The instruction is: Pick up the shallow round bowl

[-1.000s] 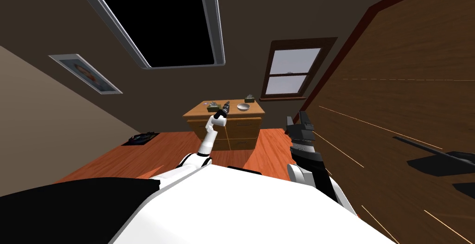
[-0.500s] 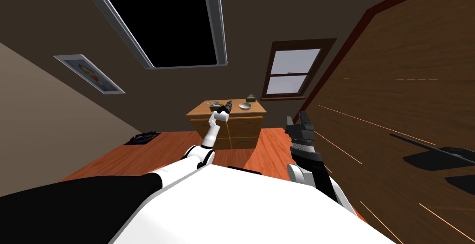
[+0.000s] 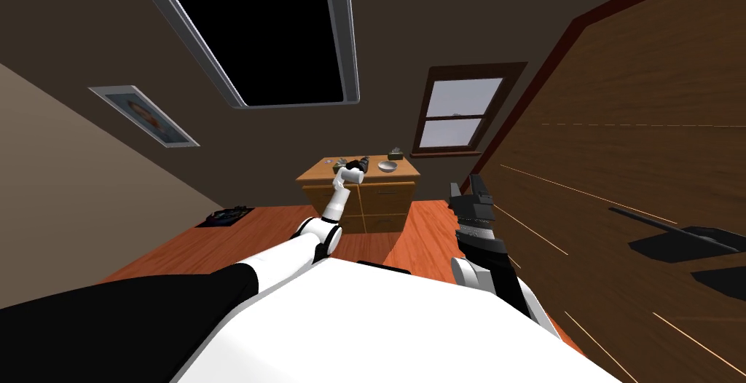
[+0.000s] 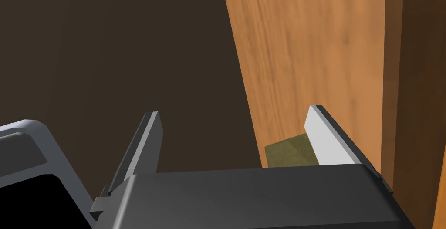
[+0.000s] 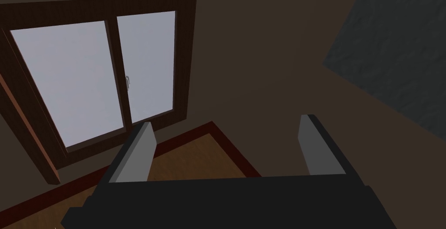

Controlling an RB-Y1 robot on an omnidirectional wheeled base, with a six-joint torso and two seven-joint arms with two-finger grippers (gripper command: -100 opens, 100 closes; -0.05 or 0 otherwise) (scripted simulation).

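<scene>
Shallow round bowl (image 3: 387, 167): white, at centre of frame, on the right part of the wooden dresser (image 3: 386, 202) top. Left gripper (image 4: 234, 113): fingers apart, nothing between them, held over the dresser top just left of the bowl, with an olive box (image 4: 289, 151) beside one finger. Right gripper (image 5: 226, 122): fingers apart, empty, raised right of centre.

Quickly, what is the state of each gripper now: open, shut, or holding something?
Left gripper: open, holding nothing, at the light brown wooden dresser.
Right gripper: open, holding nothing.
</scene>
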